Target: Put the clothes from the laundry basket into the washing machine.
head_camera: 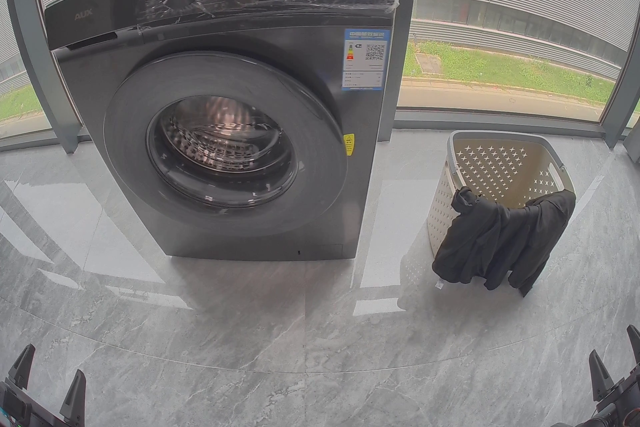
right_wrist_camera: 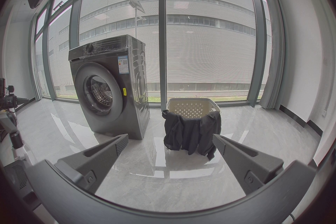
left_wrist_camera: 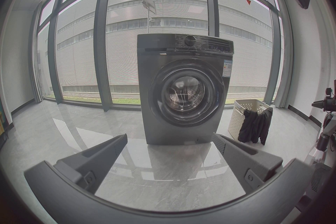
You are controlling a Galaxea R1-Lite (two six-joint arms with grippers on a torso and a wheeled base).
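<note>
Where the grey tiled floor meets the window wall, one washing machine stands upright with its front turned toward the robot. Its round door lies flat against that front, and the steel drum shows through the glass. Clear film wraps the control strip along the top.

To the machine's right, set apart from it, one laundry basket stands upright on the floor with its open mouth facing up. It is pale plastic with star-shaped holes in the walls.

One dark garment is draped over the basket's near rim. It is spread along the rim from side to side, and most of the cloth hangs down the outside wall toward the floor, with the lowest corner near the tiles. Whether more clothes lie inside the basket I cannot tell.

Two grippers are held low and well back from both machine and basket. The left gripper is at the near left, its fingers spread wide and empty, aimed at the machine's door. The right gripper is at the near right, likewise spread and empty, aimed at the hanging garment.
</note>
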